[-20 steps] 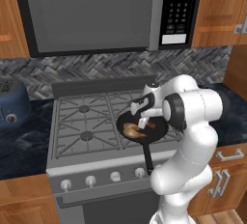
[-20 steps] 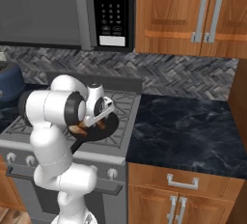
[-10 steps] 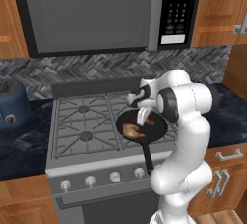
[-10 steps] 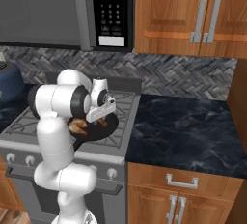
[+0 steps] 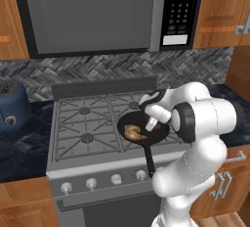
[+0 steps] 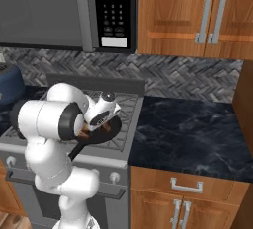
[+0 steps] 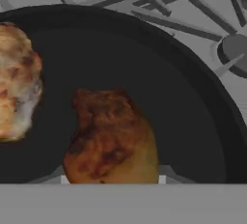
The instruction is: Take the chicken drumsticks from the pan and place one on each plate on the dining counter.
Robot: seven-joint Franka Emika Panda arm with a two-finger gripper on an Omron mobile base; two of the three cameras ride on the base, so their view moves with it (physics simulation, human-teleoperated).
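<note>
A: Where are the chicken drumsticks?

B: Both lie in the pan (image 5: 143,127), on its black floor. In the hand view, one browned drumstick (image 7: 112,140) sits at the bottom middle, and a paler drumstick (image 7: 17,87) lies at the left edge, a little apart from it. From the left base view I can make out one orange piece in the pan's left half.

A: And the pan itself?

B: It rests on the front right burner of the stove (image 5: 93,123), its long black handle pointing toward the front edge, out over the control knobs (image 5: 115,179).

A: What is around the stove?

B: A microwave (image 5: 107,13) hangs above it, with wooden cabinets (image 6: 197,16) on either side. A grey herringbone backsplash (image 6: 188,77) runs behind. To the right of the stove is a dark marbled counter (image 6: 192,134) over handled cabinet doors. On the left, a blue rounded appliance (image 5: 12,104) stands on the dark top.

A: How is the arm posed?

B: It rises beside the stove's front right corner, bends at a bulky elbow and reaches down into the pan. The gripper (image 5: 150,122) hangs low over the pan's right half, just above the browned drumstick.

A: The jaws?

B: The two fingertips (image 7: 164,175) stand on either side of the browned drumstick's near end, close against it. Whether they actually grip it, I cannot tell.
</note>
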